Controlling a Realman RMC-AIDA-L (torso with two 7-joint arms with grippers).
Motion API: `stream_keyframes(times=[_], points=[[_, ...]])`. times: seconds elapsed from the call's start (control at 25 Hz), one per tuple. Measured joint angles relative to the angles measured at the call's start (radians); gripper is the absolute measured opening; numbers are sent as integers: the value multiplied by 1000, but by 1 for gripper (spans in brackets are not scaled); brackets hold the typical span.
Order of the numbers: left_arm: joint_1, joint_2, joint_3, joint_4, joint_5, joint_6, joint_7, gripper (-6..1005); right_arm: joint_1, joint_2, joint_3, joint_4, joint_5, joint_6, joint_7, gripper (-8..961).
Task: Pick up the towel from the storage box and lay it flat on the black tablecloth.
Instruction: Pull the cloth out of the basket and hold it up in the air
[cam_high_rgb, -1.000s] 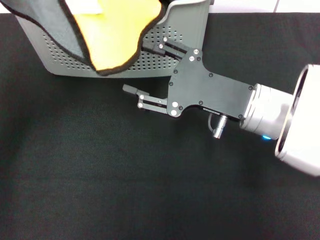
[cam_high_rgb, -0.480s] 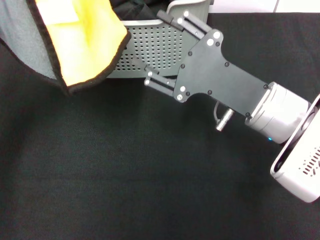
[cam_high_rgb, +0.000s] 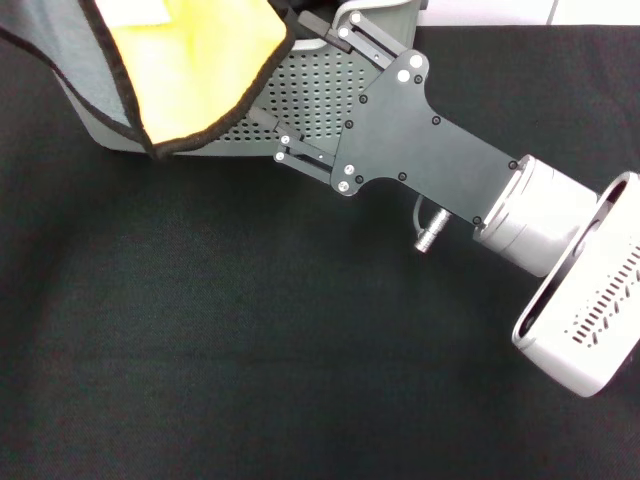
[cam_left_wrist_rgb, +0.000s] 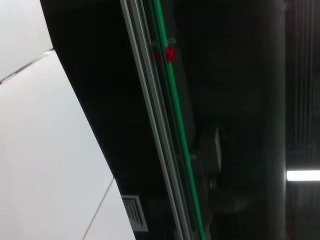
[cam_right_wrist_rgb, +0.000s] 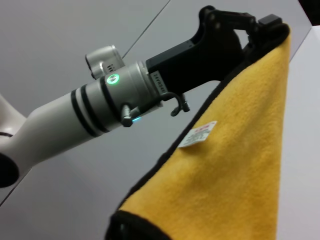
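The towel (cam_high_rgb: 190, 70) hangs in the air at the top left of the head view, yellow face toward me, grey face and black edging at its left. The right wrist view shows my left gripper (cam_right_wrist_rgb: 265, 26) shut on the towel's (cam_right_wrist_rgb: 235, 170) top corner. My right gripper (cam_high_rgb: 290, 70) is open, its jaws wide apart in front of the storage box (cam_high_rgb: 320, 95), beside the towel's right edge. The box stands at the far side of the black tablecloth (cam_high_rgb: 250, 330), partly hidden by the towel.
A white label (cam_right_wrist_rgb: 198, 134) is sewn on the towel's yellow face. The right arm's wrist and white forearm (cam_high_rgb: 580, 300) lie over the cloth's right side. The left wrist view shows only room structure.
The towel swung left, then back right over the box. My right gripper moved away from me toward the box and now reaches the towel's right edge, still open.
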Motion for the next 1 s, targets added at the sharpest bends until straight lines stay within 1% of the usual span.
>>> stream_keyframes(times=[0.2,0.32,0.52,0.84,1.0], points=[[-7,1,1,-9,-15,0,1,21,-6,0,-3,4,30,9,-47,726],[-10,0,21,-10,-23,0,1,21,1,0,-5,11,36,13,-63,726],[-14,0,60,-10,-49,0,4,22,34,0,-19,22,61,22,-82,725],[-16,0,88,-10,-77,-8,11,22,88,0,-90,45,183,27,-190,724],[-16,0,101,-6,-91,-9,12,22,102,0,-106,54,206,28,-209,723]])
